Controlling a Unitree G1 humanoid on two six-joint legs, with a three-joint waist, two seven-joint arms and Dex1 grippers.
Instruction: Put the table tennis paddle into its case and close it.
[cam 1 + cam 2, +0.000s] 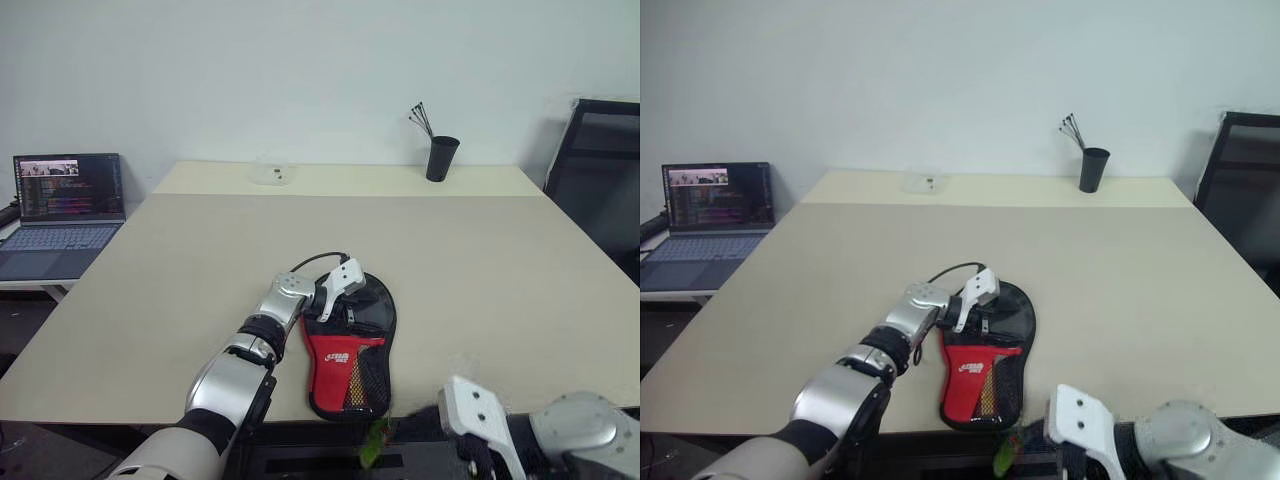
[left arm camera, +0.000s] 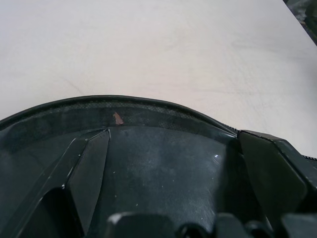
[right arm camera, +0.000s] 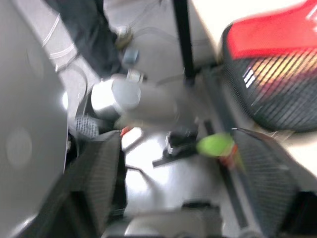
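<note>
Left eye view shows the case (image 1: 348,350) lying flat near the table's (image 1: 480,260) front edge, round black end away from me, red panel and mesh pocket towards me, its narrow end just over the rim. My left gripper (image 1: 335,300) rests on the black upper part with its fingers spread wide, pinning rather than pinching; the left wrist view looks along them at the curved dark rim of the case. I can't pick out the table tennis paddle itself, so I judge it is already inside, though I cannot confirm that from here

My right gripper (image 3: 173,163) hangs above the level of the table edge, fingers apart with nothing between them, and the green ring tag (image 3: 215,145) dangles just in front of them

Risks as I see them:
- The tag swings freely on its cord, so a closing pinch could miss it or catch only the cord
- A pull on the tag could drag the whole case off the edge if my left fingers press too lightly
- Pulling at an angle could jam the zip or bunch the fabric
- My right hand is close to the table rim and could knock it when lowering
</note>
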